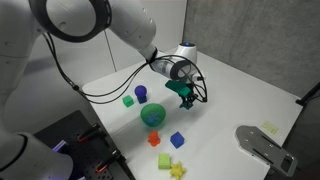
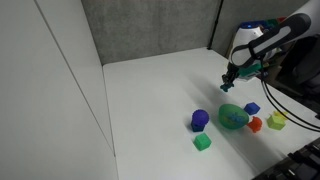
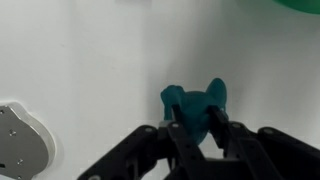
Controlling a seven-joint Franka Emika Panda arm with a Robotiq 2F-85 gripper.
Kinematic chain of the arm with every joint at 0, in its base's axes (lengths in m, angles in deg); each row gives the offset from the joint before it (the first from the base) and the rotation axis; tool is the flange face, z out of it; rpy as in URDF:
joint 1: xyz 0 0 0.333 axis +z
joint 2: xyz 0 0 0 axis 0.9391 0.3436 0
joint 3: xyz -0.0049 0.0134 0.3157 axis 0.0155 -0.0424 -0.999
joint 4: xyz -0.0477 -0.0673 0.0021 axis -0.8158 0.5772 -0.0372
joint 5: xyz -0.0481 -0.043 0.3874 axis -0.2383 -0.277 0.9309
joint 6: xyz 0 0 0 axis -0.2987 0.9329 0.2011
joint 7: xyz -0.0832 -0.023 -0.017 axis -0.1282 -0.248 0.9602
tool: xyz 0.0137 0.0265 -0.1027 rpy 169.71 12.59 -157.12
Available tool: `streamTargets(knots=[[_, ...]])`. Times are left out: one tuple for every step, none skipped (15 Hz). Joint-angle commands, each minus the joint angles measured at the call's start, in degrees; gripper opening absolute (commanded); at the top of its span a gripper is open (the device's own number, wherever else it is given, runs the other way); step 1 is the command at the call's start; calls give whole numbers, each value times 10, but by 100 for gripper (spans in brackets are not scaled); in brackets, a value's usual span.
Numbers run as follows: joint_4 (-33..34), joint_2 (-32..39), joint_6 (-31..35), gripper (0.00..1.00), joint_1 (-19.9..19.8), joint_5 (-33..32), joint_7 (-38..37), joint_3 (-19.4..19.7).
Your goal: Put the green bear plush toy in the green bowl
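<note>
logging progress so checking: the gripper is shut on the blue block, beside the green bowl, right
No. The gripper is shut on the green bear plush toy, not the blue block; the wrist view shows it. It is beside the green bowl, as you said.

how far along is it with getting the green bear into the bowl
Done: the end effector is shut on the green bear plush toy, which the wrist view shows between its fingers. In hand: the toy is held near the green bowl, to one side of it rather than over it. Left: move above the bowl and let go.
</note>
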Motion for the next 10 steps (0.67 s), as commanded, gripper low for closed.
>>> streamTargets(knots=[[-76,-95,-40,10,28,-22,-33,7],[-96,-118,-50,10,35,-28,-40,8],[-115,-140,-65,10,43,-37,-49,10],[-137,-164,-78,10,48,-45,-57,10],[-157,-182,-91,10,54,-56,-70,11],[-174,-198,-101,10,57,-66,-79,9],[-192,-212,-110,8,61,-78,-94,9],[-210,-221,-115,9,62,-85,-101,5],[-227,-227,-112,10,62,-92,-106,1],[-244,-232,-108,10,63,-95,-112,-3]])
